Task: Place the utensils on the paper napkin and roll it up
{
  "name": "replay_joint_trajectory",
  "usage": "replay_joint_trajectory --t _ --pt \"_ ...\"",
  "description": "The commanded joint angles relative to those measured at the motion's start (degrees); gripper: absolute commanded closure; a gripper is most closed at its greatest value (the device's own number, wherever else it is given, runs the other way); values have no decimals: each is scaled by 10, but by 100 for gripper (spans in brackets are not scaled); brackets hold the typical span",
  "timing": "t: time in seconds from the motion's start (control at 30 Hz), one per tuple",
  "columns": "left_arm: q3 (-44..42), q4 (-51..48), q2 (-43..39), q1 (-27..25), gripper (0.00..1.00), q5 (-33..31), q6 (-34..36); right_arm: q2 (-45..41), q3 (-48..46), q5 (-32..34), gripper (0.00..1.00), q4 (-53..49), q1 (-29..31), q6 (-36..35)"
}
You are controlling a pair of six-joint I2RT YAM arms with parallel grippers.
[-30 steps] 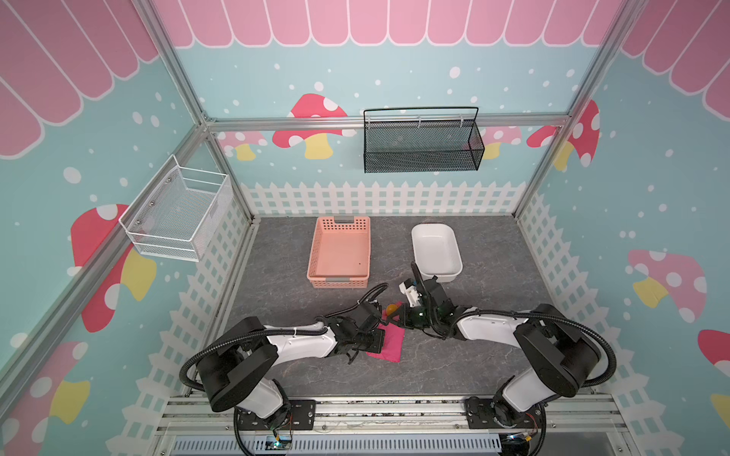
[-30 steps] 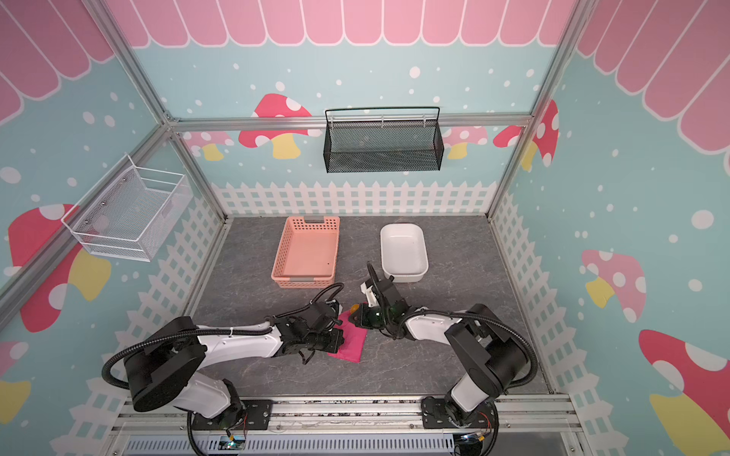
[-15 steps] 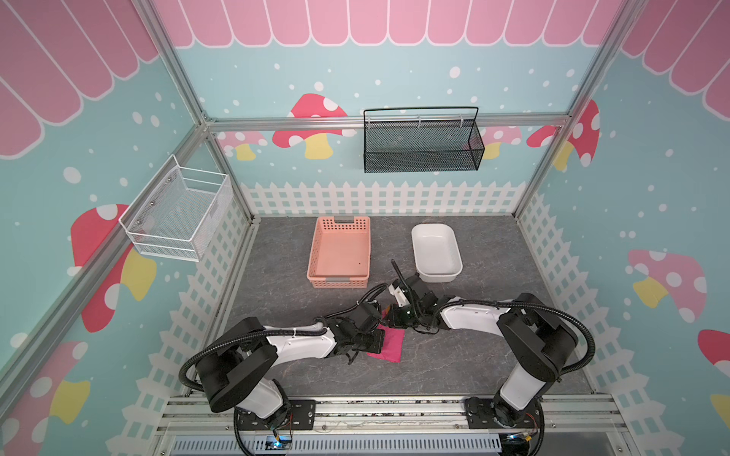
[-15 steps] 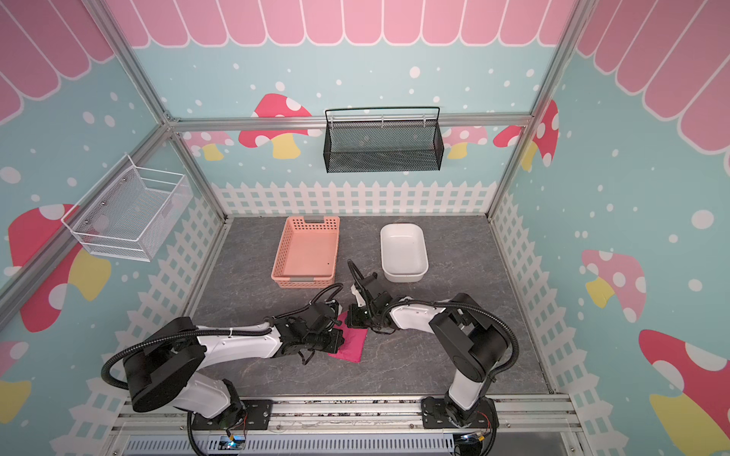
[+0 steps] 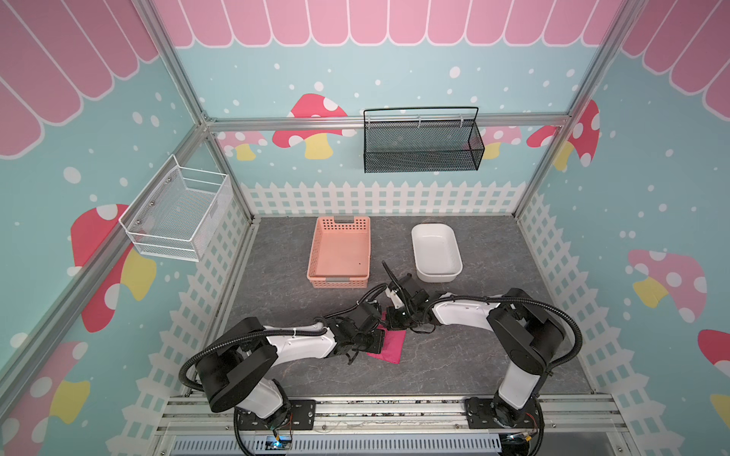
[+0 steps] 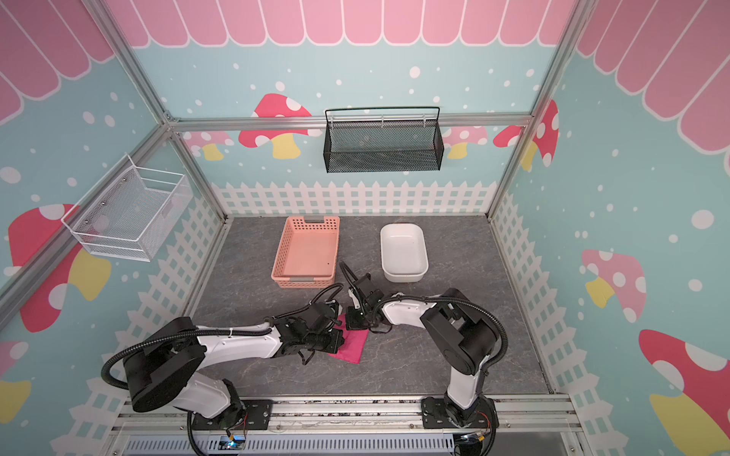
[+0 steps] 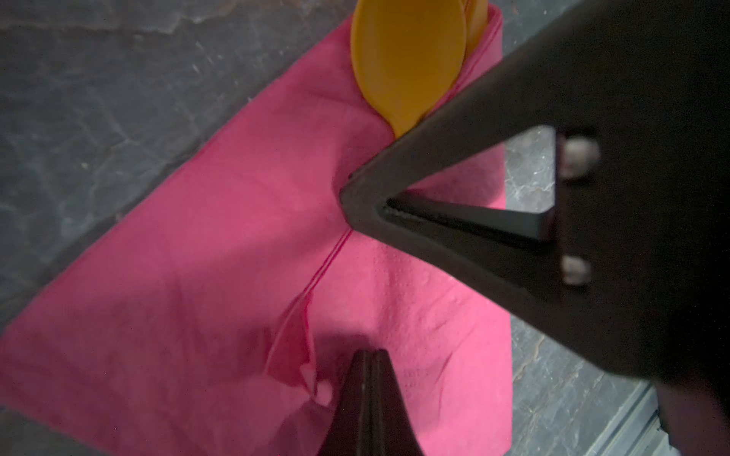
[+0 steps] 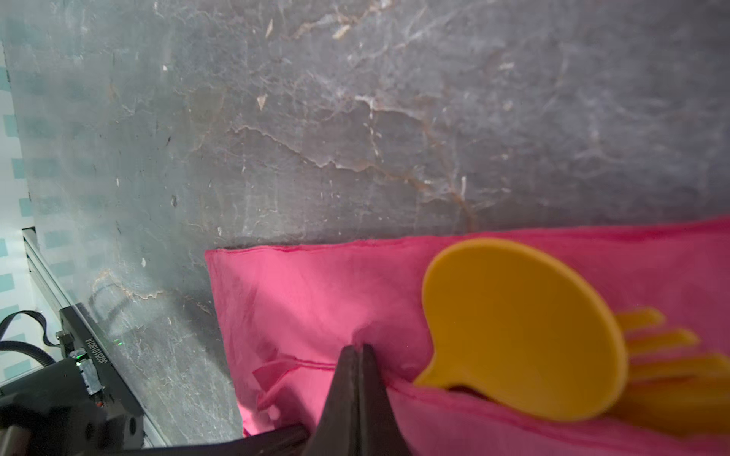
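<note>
At front-centre of the tabletop (image 5: 454,355) the left gripper (image 5: 380,342) is fully clenched, jaws together w/ no gap. Its tip presses down on the paper napkin (image 5: 390,347), right beside a loose crumpled flap of the sheet. The right gripper (image 5: 395,318) is clamped tight too, its tip dimpling the paper just by the neck of the spoon (image 8: 525,335). Can't tell whether either one actually pinches any paper. Both grippers nearly meet over the sheet, right one on the far side, left one on the near-left. The napkin lies on the table btwn them, partly folded, w/ one layer lapped over the handles. The utensils (image 7: 407,59) lie bundled on it, long axis approx along the fold. The spoon bowl sits on top and the tines of the fork (image 8: 663,339) stick out from under it at the same end. That end points away from the left gripper, past the right gripper's finger; handles are covered by the flap. Both top views hide the cutlery behind the grippers. Farther back stand a salmon-pink basket (image 5: 337,281) and a white tub (image 5: 436,273), both well apart from the napkin.
</note>
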Motion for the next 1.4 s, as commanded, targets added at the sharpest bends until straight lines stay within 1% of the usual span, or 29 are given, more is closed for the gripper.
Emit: replay_joint_trajectory --t 0.0,0.1,0.3,0.5,0.77,0.97,1.17,1.37 --pt "-5 -1 -8 -3 97 3 -11 22 5 22 98 -36 5 -14" --pt "-2 -4 -16 -3 97 8 -13 24 6 20 98 -34 6 -15" --pt "1 -17 -49 -3 92 10 -18 24 6 19 98 -33 6 -16" --pt "-5 -15 -66 -3 91 38 -26 21 8 18 98 -34 6 -17" --pt "-32 11 -52 -4 92 74 -34 23 9 19 98 -35 7 -18" --pt "-43 31 -20 -3 93 81 -42 22 11 21 98 -36 6 -18" --pt "-39 25 4 -3 94 77 -49 20 18 21 98 -43 7 -20" --pt "-38 21 4 -3 95 76 -50 -16 38 23 98 -59 7 -17"
